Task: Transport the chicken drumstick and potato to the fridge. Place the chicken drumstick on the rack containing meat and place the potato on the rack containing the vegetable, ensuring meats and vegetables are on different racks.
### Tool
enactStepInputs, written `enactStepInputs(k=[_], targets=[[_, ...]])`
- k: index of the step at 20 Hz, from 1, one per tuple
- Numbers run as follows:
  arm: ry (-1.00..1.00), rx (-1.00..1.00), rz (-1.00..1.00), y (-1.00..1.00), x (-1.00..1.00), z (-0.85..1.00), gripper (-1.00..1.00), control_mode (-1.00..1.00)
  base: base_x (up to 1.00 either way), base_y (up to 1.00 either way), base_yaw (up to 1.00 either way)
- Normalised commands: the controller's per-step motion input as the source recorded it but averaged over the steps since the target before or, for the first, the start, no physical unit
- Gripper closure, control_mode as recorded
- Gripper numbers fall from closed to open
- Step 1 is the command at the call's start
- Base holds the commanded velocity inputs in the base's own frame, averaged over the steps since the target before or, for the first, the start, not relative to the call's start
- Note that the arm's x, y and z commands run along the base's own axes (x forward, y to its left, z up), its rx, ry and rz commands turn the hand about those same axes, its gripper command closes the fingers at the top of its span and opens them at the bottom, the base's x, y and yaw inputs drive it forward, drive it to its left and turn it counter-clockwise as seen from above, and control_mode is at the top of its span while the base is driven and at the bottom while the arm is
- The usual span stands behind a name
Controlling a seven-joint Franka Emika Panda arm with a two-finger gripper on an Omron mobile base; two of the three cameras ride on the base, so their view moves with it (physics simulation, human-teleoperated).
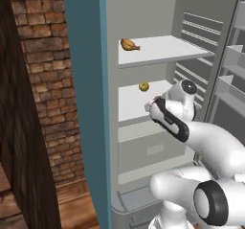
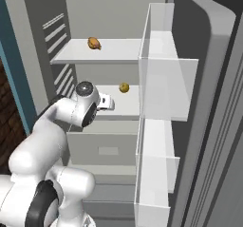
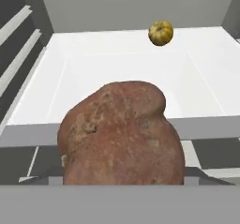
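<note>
The potato [image 3: 122,134], a big dull-brown lump, sits right in front of the hand camera, and my gripper [image 1: 148,106] [image 2: 110,103] is shut on it. The potato hides the fingertips. The hand hovers at the front edge of the lower white shelf [image 3: 93,59] of the fridge [image 1: 86,79]. The vegetable [image 3: 161,33] [image 1: 143,86] [image 2: 124,87], small and yellow, rests near the back of that shelf, apart from the potato. The orange-yellow meat [image 1: 129,44] [image 2: 94,42] lies on the higher rack [image 1: 162,48]. This meat is the chicken drumstick.
A grey drawer [image 1: 143,151] [image 2: 109,147] sits under the lower shelf. The open fridge door with its clear bins [image 2: 166,79] stands close on the right. A brick wall [image 1: 43,79] and a dark panel are to the left of the fridge.
</note>
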Motion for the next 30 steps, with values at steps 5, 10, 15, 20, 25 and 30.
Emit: enactStepInputs(k=[5, 10, 15, 20, 25, 30], targets=[[0.03, 0.0, 0.03, -0.18, 0.67, -0.34, 1.0, -1.0, 0.0, 0.0, 0.0], [0.06, 0.0, 0.01, -0.11, 0.69, -0.37, 1.0, -1.0, 0.0, 0.0, 0.0], [0.05, 0.0, 0.0, 0.0, 0.74, -0.27, 1.0, -1.0, 0.0, 0.0, 0.0], [0.02, 0.0, 0.0, -0.06, 0.63, -0.41, 1.0, -1.0, 0.0, 0.0, 0.0], [0.03, 0.0, 0.0, -0.11, 0.55, -0.46, 1.0, -1.0, 0.0, 0.0, 0.0], [0.03, 0.0, 0.0, -0.1, 0.54, -0.43, 1.0, -1.0, 0.0, 0.0, 0.0]])
